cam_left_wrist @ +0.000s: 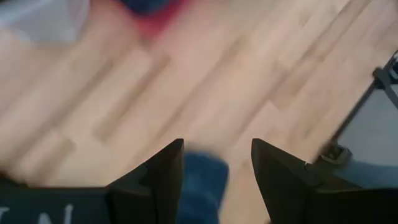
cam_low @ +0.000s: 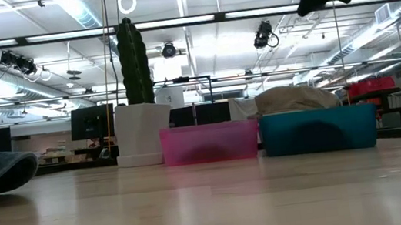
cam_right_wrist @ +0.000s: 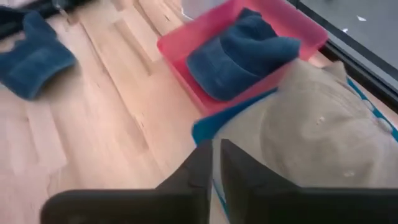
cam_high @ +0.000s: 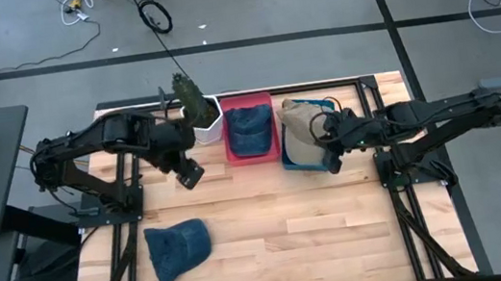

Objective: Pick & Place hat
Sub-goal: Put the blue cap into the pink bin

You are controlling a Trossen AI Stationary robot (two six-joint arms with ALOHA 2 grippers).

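A blue denim hat [cam_high: 178, 249] lies flat on the wooden table near its front left; it also shows in the right wrist view [cam_right_wrist: 34, 59]. My left gripper [cam_high: 189, 176] hangs open high above the table, farther back than this hat, which shows far below its fingers [cam_left_wrist: 202, 180]. A second blue hat [cam_right_wrist: 242, 53] rests in the red bin [cam_high: 230, 153]. A tan hat [cam_right_wrist: 311, 137] fills the blue bin [cam_high: 284, 160]. My right gripper [cam_right_wrist: 216, 144] is shut and empty, raised above the blue bin's near edge.
A cactus-like plant in a white pot [cam_high: 198, 109] stands at the back, left of the red bin. Bare wood spreads across the table's middle and front right [cam_high: 341, 235]. Black frame rails [cam_high: 393, 190] run along both sides.
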